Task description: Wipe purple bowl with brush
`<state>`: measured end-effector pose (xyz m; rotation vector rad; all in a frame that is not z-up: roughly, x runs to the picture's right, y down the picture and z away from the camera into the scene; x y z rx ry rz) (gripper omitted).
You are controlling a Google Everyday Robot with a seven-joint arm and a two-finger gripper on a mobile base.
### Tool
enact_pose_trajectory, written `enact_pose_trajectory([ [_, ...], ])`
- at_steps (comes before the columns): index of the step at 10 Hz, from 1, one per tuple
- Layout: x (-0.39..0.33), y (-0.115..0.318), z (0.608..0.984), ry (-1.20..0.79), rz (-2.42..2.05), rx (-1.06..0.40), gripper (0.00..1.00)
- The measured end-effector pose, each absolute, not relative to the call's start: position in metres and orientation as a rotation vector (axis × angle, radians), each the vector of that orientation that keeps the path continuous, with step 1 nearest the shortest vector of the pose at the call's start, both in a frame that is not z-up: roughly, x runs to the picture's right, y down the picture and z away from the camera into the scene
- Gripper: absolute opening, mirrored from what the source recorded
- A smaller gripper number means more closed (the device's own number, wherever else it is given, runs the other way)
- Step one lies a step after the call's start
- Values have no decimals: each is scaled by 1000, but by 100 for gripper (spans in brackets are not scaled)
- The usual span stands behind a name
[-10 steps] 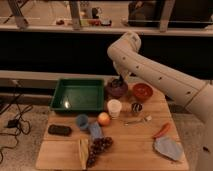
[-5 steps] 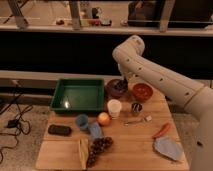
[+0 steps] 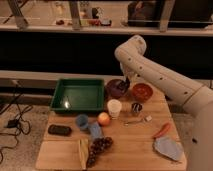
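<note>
The gripper hangs at the end of a smooth, white, tube-shaped arm and reaches down to the right-hand rim of the purple bowl. Whether it is clamped on anything cannot be told. The bowl is round, deep and dark, and sits at the back of the pale wooden table, between the green rectangular plastic tray and the glossy orange-red bowl, close to both.

In front stand a white paper cup and a small shiny metal cup. A round orange fruit lies by a blue cup. Near the front edge are a dark bunch of grapes, a tapered carrot and a crumpled grey-blue cloth.

Compared with a second ago, the gripper has shifted from over the bowl's middle toward its right side, nearer the orange-red bowl. Since half a second ago it has hardly moved. The things on the table lie as before.
</note>
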<state>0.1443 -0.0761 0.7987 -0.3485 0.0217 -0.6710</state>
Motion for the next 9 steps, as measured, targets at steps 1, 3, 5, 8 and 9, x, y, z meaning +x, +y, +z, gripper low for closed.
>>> enact_pose_trajectory([
  [1, 144, -76, 799, 21, -671, -349, 0],
  [3, 142, -77, 800, 20, -674, -347, 0],
  [5, 124, -84, 811, 0, -700, -327, 0],
  [8, 118, -86, 815, -7, -710, -319, 0],
  [9, 118, -86, 816, -7, -710, -319, 0],
])
